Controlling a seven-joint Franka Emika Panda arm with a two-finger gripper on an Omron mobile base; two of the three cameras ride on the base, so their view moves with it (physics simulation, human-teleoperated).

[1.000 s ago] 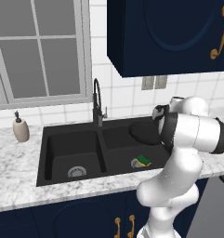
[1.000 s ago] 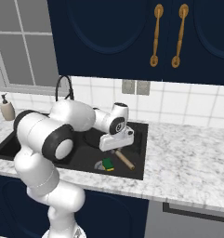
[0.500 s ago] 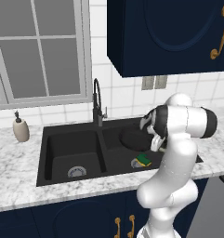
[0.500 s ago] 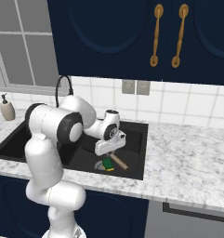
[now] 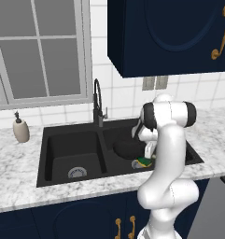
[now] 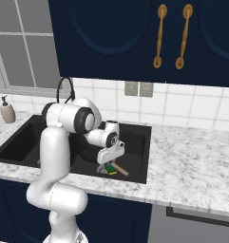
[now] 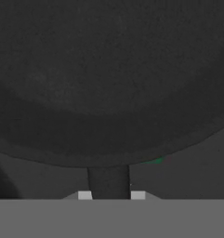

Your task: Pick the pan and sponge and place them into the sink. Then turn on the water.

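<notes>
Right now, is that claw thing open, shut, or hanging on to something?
Gripper: shut on the pan's handle, which runs between its fingertips in the hand view, down inside the sink's right basin.

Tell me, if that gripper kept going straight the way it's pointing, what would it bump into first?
Most likely the pan, which looms right ahead of the gripper in the hand view. Its handle already runs between the fingertips, down in the sink.

You get flat, even rendered light on both base views, sharp and glare-free. Inside the matte black double-basin sink (image 5: 76, 149) detail sinks into darkness, and your hand view is dim and murky.
</notes>
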